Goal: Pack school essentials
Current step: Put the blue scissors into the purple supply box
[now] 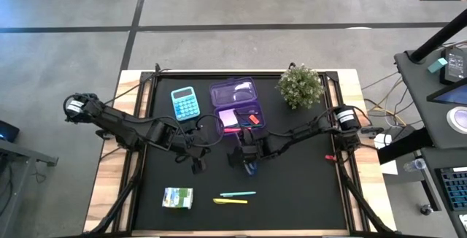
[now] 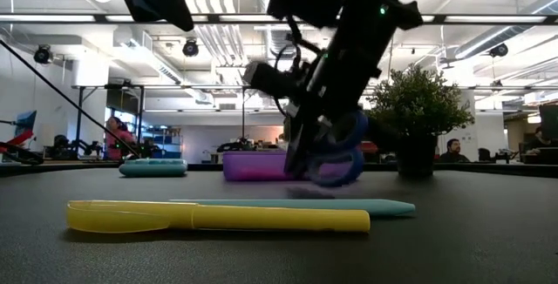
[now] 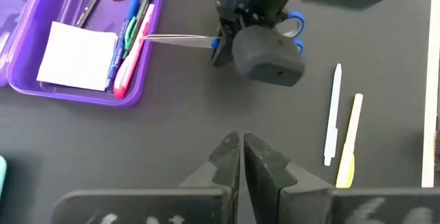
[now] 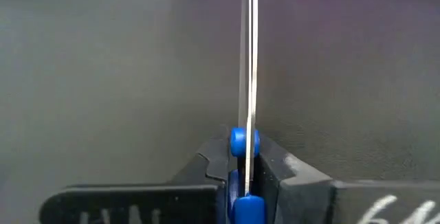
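Blue-handled scissors (image 4: 245, 141) clamped in right end effector (image 4: 245, 183), blades aimed toward purple case (image 1: 237, 106), left end effector (image 3: 242, 157) together.

My black table mat (image 1: 292, 187) carrying: teal calculator (image 1: 184, 103), open purple case (image 1: 237, 106), potted plant (image 1: 300, 86), green-white packet (image 1: 178, 198), teal pen (image 1: 238, 193) lying beside yellow marker (image 1: 230, 201).

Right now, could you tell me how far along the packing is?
Done: pad and several pens lie in the purple case. In hand: right gripper shut on the scissors. Left: teal pen, yellow marker and packet on the mat.
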`<state>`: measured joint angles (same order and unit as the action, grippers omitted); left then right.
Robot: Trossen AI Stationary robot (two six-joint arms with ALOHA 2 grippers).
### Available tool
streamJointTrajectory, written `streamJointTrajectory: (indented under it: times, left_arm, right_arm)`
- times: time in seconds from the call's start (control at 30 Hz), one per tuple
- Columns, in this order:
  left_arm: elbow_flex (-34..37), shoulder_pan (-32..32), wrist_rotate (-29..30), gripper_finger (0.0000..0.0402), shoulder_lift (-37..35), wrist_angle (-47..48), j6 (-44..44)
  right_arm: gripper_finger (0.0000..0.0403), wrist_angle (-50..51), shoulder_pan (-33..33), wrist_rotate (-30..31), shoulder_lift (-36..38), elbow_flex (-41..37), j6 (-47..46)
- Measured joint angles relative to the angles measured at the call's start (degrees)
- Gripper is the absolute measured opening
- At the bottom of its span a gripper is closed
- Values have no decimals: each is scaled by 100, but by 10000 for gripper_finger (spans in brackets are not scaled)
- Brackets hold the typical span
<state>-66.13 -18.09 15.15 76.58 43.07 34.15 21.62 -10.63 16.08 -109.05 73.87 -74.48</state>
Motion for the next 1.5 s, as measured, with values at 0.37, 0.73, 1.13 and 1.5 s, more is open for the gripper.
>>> streamJointTrajectory:
  times: [0.37,0.73,1.13,1.5]
  left_arm:
    - [0,0,19,4,0,-9,11]
    - [0,0,19,4,0,-50,104]
    - [0,0,19,4,0,-50,149]
    - [0,2,183,4,0,-48,155]
  right_arm:
    - [16,2,18,-21,620,70,903]
    - [15,85,691,-177,1052,74,3334]
    - [15,88,1423,-456,1055,74,6401]
    - [19,68,1676,-450,746,72,8469]
